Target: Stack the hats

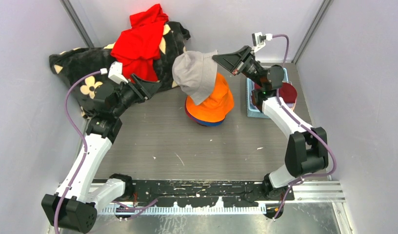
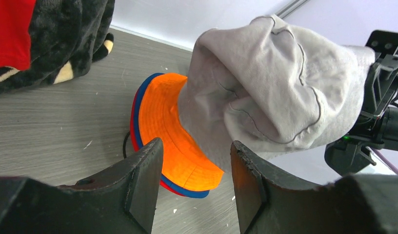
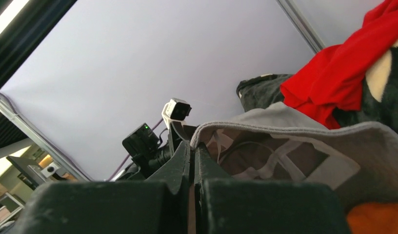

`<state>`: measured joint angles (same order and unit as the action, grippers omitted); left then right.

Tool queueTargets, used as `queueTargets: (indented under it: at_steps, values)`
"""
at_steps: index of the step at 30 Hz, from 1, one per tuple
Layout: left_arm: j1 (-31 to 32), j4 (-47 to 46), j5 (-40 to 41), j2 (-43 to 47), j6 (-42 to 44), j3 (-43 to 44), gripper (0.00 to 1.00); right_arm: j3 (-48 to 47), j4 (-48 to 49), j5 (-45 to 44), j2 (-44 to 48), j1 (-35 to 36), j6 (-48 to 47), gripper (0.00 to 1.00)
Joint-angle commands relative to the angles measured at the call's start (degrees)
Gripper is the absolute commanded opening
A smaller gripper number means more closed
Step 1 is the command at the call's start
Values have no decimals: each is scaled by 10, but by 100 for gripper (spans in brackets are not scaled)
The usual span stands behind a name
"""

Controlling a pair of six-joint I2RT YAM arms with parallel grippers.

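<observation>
Two grippers show, and only one of them carries anything. Your right gripper (image 1: 220, 59) is clamped on the brim of the grey hat (image 1: 194, 73), with its jaws drawn together and the cloth pinched between them. In the right wrist view that brim edge runs in between the dark fingers (image 3: 180, 168), and the hat's hollow inside opens toward the right of the frame. From above, the grey hat hangs in the upper middle of the frame, over the orange hat (image 1: 214, 105). You cannot tell whether its lower edge rests on the orange crown or hangs just clear of it. The orange hat tops the pile at the centre of the worktop (image 1: 153, 141), and beneath its brim the rims of a blue hat (image 2: 189, 191) and a red hat (image 2: 133, 122) peek out. Your left gripper (image 1: 150, 87) sits just left of the grey hat, with jaws about half open and nothing between them. In the left wrist view both hats show through the gap, and neither finger touches them. At the right of the top view a maroon hat (image 1: 288, 91) lies on a teal tray (image 1: 250, 111), partly hidden behind your right arm. A black blanket (image 1: 85, 66) with cream flowers fills the upper left, and a red garment (image 1: 138, 44) is heaped on it.
</observation>
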<state>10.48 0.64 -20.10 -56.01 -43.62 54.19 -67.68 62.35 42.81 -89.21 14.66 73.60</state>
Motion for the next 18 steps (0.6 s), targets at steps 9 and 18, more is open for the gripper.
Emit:
queueTargets:
  at_steps: [9,18]
  values:
    - [-2,-35,-22,-6,-13,6,54,124,-182,-2,144,-61,-105,1]
    - [-2,-50,-28,-35,-18,11,54,170,-222,16,138,-129,-108,1]
